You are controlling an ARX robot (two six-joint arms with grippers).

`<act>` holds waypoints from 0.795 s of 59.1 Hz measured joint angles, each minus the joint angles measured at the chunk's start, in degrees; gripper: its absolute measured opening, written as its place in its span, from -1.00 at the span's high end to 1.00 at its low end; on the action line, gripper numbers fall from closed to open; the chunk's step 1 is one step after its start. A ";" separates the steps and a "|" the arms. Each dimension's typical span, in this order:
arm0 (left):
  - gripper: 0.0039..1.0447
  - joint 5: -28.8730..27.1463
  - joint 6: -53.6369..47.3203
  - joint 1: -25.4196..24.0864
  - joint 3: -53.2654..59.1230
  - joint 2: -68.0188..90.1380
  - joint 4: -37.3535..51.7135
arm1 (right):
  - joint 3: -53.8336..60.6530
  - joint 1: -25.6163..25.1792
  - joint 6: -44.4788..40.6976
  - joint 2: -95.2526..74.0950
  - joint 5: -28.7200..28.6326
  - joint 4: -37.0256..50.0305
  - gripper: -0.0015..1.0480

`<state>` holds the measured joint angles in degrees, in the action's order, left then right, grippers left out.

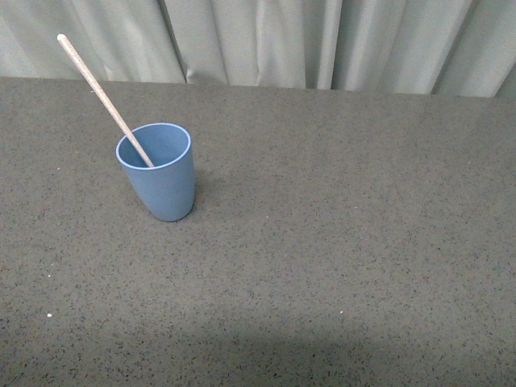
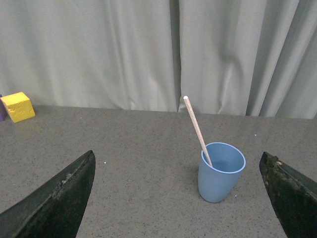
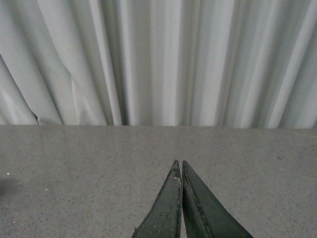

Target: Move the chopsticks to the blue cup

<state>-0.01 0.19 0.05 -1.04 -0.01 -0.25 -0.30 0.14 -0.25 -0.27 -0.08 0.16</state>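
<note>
The light-blue cup (image 1: pixel 160 172) stands upright on the dark grey table, left of centre in the front view. The pale chopstick (image 1: pixel 101 94) rests inside it and leans out over the rim up and to the left. Neither arm shows in the front view. In the left wrist view the cup (image 2: pixel 220 173) and the chopstick (image 2: pixel 196 129) stand ahead of my open left gripper (image 2: pixel 178 163), between its wide-apart black fingers (image 2: pixel 59 198), untouched. My right gripper (image 3: pixel 179 162) is shut and empty, over bare table, with no task object in its view.
A pale grey curtain (image 1: pixel 322 40) hangs along the table's far edge. A yellow block (image 2: pixel 17 106) sits on the table near the curtain in the left wrist view, with a purple thing at the frame edge beside it. The table top (image 1: pixel 347 266) is speckled dark grey.
</note>
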 joint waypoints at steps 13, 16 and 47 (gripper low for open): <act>-0.88 -0.02 0.00 0.00 0.00 0.00 -0.02 | 0.00 0.00 0.00 0.02 -0.02 -0.07 0.39; -0.88 -0.02 0.00 0.00 0.00 0.00 0.00 | 0.00 0.00 0.00 0.02 0.00 -0.07 0.22; -0.88 -0.02 0.00 0.00 0.00 0.00 -0.02 | 0.00 0.00 0.04 0.02 0.00 -0.07 -0.82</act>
<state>-0.03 0.19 0.05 -1.04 -0.01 -0.27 -0.30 0.14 -0.21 -0.25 -0.08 0.10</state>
